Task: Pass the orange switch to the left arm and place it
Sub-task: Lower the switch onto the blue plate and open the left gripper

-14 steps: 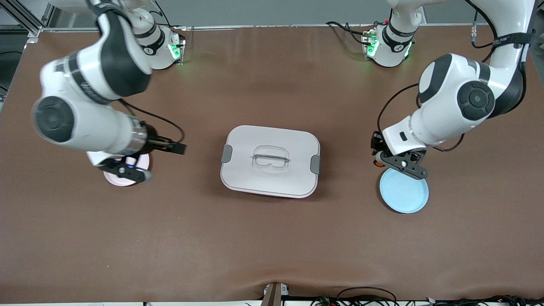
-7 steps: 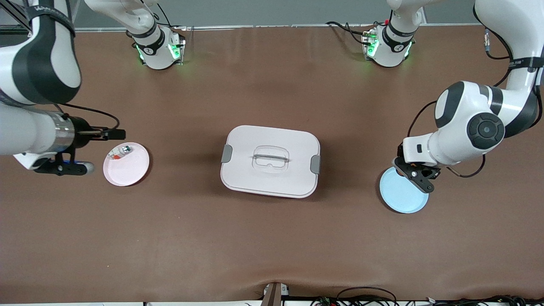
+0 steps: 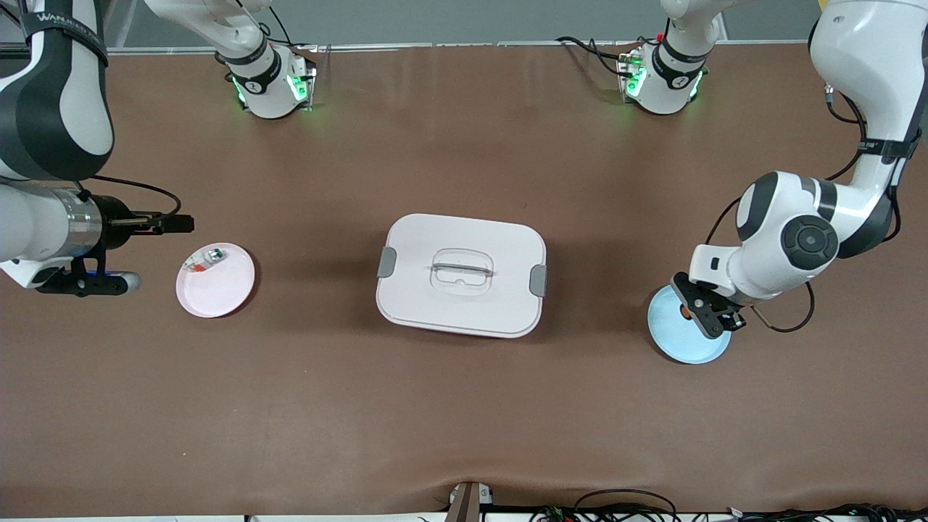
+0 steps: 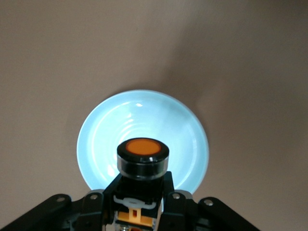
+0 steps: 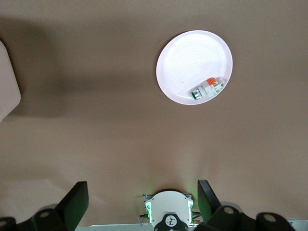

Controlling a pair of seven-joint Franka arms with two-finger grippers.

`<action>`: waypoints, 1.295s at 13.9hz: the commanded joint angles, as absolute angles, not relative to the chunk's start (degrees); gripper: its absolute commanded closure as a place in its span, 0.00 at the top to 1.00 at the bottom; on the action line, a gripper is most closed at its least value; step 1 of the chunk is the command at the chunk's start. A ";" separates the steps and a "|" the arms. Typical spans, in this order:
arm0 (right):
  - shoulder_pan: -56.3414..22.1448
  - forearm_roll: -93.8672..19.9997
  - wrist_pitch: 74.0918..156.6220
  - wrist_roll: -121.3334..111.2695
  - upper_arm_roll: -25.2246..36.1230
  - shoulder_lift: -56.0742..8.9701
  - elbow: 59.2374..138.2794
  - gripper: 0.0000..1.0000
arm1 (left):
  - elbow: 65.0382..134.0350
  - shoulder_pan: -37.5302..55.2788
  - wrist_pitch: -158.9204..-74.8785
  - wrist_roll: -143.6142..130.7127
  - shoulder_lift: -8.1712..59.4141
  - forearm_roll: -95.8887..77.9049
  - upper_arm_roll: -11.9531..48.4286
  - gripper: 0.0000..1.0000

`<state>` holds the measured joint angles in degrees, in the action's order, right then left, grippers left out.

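Two arms, and the work sits with my left one; from the front view my left tool (image 3: 707,319) hangs over the blue plate (image 3: 685,339) at the left arm's end of the tabletop (image 3: 464,406), clamped on the orange switch (image 3: 684,312), of which only a small orange spot shows at the tool's tip; the box (image 3: 461,275) lies mid-tabletop between that plate and the pink plate (image 3: 215,280), so I judge any carry toward the right arm's end has to go over or around it; my right tool (image 3: 87,283) waits over bare tabletop beside the pink plate, which holds a small silver-and-clear piece (image 3: 206,259).

Left wrist view; the switch (image 4: 143,159) stands out from between my pads, its long axis running across my fingers, round orange face pointing out sideways and up toward the camera, the blue plate (image 4: 103,130) directly below; black ring around the orange cap, orange band lower by the jaws; the grip looks centred.

Right wrist view; my right fingers (image 5: 77,202) stand wide apart, holding nothing; the pink plate (image 5: 185,57) with its small piece (image 5: 208,88) lies well ahead, and the box's corner (image 5: 7,82) shows at the frame's edge.
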<state>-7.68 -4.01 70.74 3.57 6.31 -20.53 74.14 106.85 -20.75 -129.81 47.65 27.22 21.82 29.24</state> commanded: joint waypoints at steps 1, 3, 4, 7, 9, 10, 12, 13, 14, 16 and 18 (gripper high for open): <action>-5.36 -2.20 70.31 1.32 5.27 -20.21 74.18 1.00 | 107.49 -22.68 -133.93 52.02 30.31 26.09 29.88 0.00; -4.84 -1.58 70.75 1.32 5.27 -20.21 74.18 1.00 | 107.49 -23.11 -136.57 53.78 32.51 29.42 29.88 0.00; -5.01 -1.41 70.84 1.75 5.27 -20.21 74.18 1.00 | 107.66 -23.72 -137.80 54.40 33.56 31.10 29.88 0.00; -5.10 1.48 70.75 1.41 5.19 -20.04 74.09 1.00 | 109.24 -24.25 -142.55 56.07 35.50 34.36 29.88 0.00; -4.84 2.02 70.84 1.75 5.45 -19.95 71.83 1.00 | 109.51 -25.22 -144.13 56.07 36.91 35.33 29.88 0.00; -4.49 2.02 70.40 2.02 5.54 -19.95 69.63 1.00 | 109.51 -25.22 -144.23 55.99 37.18 35.33 29.88 0.00; -3.43 1.85 69.96 1.93 5.36 -19.52 68.29 1.00 | 109.42 -25.22 -144.32 55.29 37.61 35.33 29.88 0.31; -3.17 1.76 69.00 1.93 5.36 -18.64 68.03 1.00 | 109.42 -25.49 -144.32 55.28 37.79 35.33 29.88 0.46; -2.99 1.84 68.39 1.93 5.36 -18.37 67.94 1.00 | 109.34 -25.49 -144.32 55.37 37.79 35.33 29.88 0.71; -2.73 1.93 68.12 2.02 5.36 -17.41 67.41 1.00 | 109.34 -25.49 -144.32 55.28 37.36 35.33 29.97 1.00; -2.46 1.76 68.20 2.02 5.36 -17.23 67.41 1.00 | 108.81 -25.58 -144.14 55.20 36.13 35.16 30.06 1.00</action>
